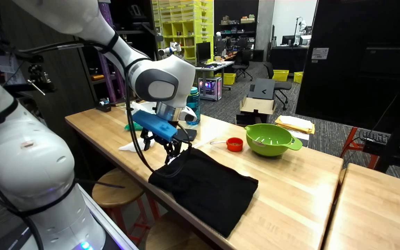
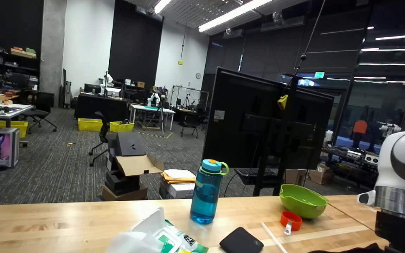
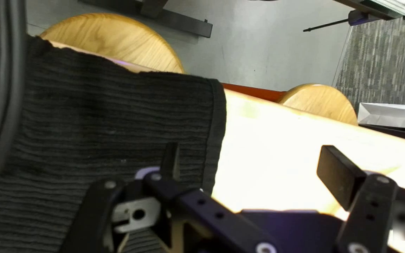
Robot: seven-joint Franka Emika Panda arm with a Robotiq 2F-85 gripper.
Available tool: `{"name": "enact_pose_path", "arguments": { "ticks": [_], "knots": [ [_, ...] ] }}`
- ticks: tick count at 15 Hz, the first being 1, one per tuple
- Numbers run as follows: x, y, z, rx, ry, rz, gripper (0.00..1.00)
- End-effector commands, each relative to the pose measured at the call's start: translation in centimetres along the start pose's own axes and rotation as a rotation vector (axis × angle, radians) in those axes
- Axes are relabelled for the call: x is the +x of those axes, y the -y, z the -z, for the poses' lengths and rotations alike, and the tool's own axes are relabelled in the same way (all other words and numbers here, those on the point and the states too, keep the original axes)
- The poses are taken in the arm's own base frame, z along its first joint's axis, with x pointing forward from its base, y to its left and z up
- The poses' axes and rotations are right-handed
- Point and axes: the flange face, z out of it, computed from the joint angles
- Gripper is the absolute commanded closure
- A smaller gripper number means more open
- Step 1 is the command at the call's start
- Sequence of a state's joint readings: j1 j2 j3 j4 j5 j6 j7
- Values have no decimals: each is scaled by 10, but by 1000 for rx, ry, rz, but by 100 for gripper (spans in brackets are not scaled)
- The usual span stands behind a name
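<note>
A black ribbed cloth lies flat on the wooden table, close to the front edge. My gripper is at the cloth's left end in an exterior view. In the wrist view my gripper is open, its fingers wide apart with nothing between them. There one finger is over the cloth, inside its hemmed edge, and the other is over bare, glaring tabletop. Whether a fingertip touches the cloth I cannot tell. In an exterior view only a dark edge of the cloth shows and the fingers are out of frame.
A red measuring cup, green bowl, black pouch, blue bottle and white-green package stand or lie on the table. A white stick lies near the cup. Stools stand by the front edge. A cable hangs beside the gripper.
</note>
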State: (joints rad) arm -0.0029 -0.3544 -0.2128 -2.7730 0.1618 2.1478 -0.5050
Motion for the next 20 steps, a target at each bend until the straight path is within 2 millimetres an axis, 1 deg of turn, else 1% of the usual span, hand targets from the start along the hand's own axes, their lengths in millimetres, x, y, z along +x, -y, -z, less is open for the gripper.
{"name": "enact_pose_path", "arguments": {
  "ticks": [1,7,14,20],
  "knots": [
    [2,5,-10,21,33,18,0],
    [1,2,-26,41,82,23,0],
    [6,11,-45,44,141,42,0],
    [3,-1,-63,52,187,41,0]
  ]
}}
